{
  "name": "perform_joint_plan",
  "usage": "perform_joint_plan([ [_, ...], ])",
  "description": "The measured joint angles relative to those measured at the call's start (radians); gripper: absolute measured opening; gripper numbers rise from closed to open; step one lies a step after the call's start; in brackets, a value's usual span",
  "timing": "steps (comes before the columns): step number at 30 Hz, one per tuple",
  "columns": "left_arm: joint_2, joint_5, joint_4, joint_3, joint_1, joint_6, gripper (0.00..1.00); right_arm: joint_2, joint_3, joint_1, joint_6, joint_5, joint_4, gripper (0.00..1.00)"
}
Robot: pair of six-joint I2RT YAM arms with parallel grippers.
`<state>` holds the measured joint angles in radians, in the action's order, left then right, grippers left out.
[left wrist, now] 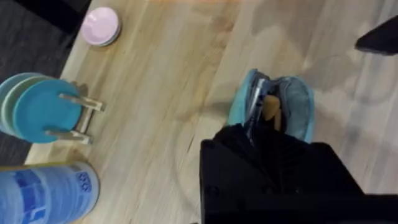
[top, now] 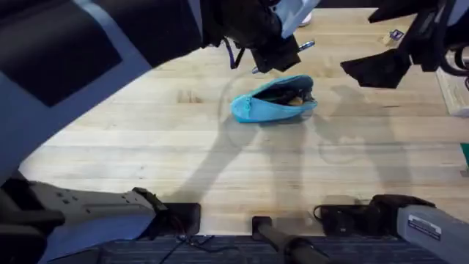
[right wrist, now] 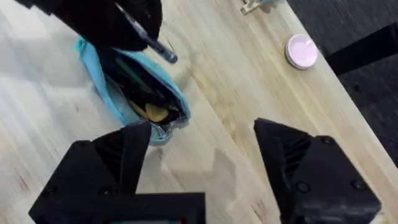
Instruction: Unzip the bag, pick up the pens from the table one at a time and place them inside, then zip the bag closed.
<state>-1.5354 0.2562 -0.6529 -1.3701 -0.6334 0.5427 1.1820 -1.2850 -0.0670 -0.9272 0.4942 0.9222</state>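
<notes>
Overhead, left end effector (top: pixel 282 45) clenched on a pen (right wrist: pixel 151 41) above the unzipped bag (top: pixel 272 100); right end effector (right wrist: pixel 202 158) released.

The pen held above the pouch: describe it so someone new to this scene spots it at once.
Start at the wooden table and find the open light blue bag near its middle. Just above it, the left end effector grips a slim silvery pen, angled over the opening. It is the only thin, metallic thing there.

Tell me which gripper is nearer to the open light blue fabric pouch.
Left. The left gripper hangs just above the light blue fabric pouch, holding a silvery grey pen over its opening. The right gripper hovers open, off to the pouch's right side.
</notes>
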Motion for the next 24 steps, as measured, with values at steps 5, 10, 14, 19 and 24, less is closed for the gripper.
perform_joint_plan([
  [5, -0.048, 0.051, 0.005, -0.003, 0.000, 0.004, 0.042, 0.000, 0.000, -0.001, 0.000, 0.000, 0.000, 0.997],
  [10, -0.115, 0.079, 0.006, -0.003, 0.000, 0.004, 0.042, 0.000, 0.000, -0.001, 0.000, 0.000, 0.000, 0.998],
  [14, -0.154, 0.105, 0.006, -0.003, 0.000, 0.004, 0.042, 0.000, 0.000, -0.001, 0.000, 0.000, 0.000, 0.997],
  [19, -0.169, 0.150, 0.006, -0.003, 0.000, 0.004, 0.042, 0.000, 0.000, -0.001, 0.000, 0.000, 0.000, 0.998],
  [24, -0.169, 0.173, 0.006, -0.003, 0.000, -0.001, 0.042, 0.000, 0.000, -0.001, 0.000, 0.000, 0.000, 0.998],
])
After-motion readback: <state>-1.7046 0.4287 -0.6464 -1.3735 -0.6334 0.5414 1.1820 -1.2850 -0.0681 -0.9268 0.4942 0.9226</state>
